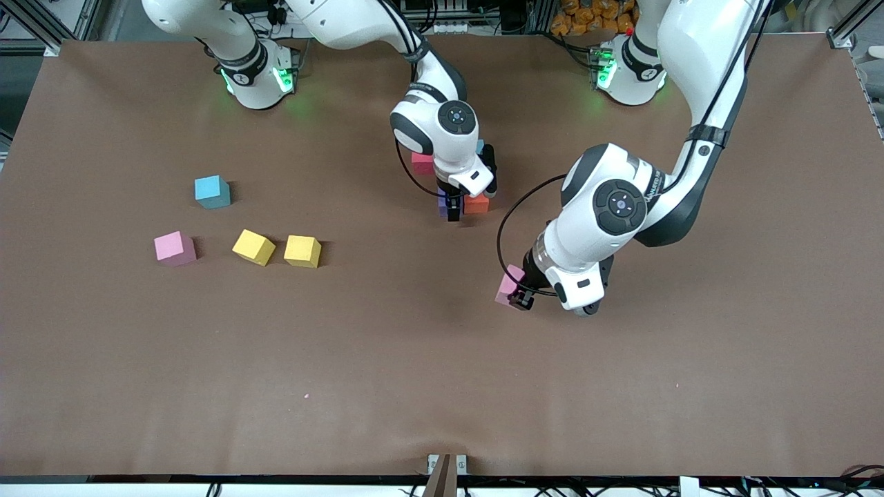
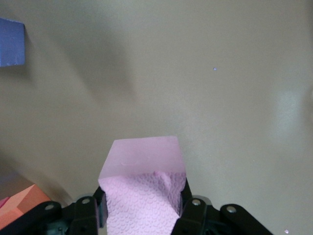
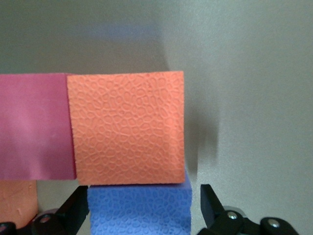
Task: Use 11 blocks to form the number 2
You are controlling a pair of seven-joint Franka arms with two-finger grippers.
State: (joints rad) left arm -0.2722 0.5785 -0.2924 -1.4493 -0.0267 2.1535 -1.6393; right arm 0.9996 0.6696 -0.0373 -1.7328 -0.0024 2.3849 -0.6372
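Brown matte counter [image 1: 387,386], going across from the right arm's end.

Loose foam cubes first, all well apart from the cluster [image 1: 456,186] at mid-counter, out toward the right arm's end: pink cube [image 1: 175,248], then light blue cube [image 1: 212,191] a bit farther from the front camera, then two yellow cubes [image 1: 276,249] side by side, one turned slightly. All small, square-edged, matte.

Next, right arm bent down steeply from its base, wrist pointing straight at the counter, right gripper [image 1: 454,209] right on the cluster. Right wrist view: fingers spread, flanking a purple-blue cube [image 3: 139,209] with a gap on each side, not pinching it. Orange cube [image 3: 127,128] touching that purple one, pebbly cell texture on its top face, and a deep pink cube [image 3: 34,126] flush against the orange. Another orange corner [image 3: 17,200] just peeking in. Rest of the cluster mostly hidden under the wrist in the front view.

Then the left arm, elbow high, forearm angled down and in toward mid-counter, left gripper [image 1: 519,297] nearer the front camera than the cluster and clamped on a pink block [image 2: 143,193]. Same foam look, fish-scale pattern on the gripped face, smooth pale top, tilted a bit in the front view.
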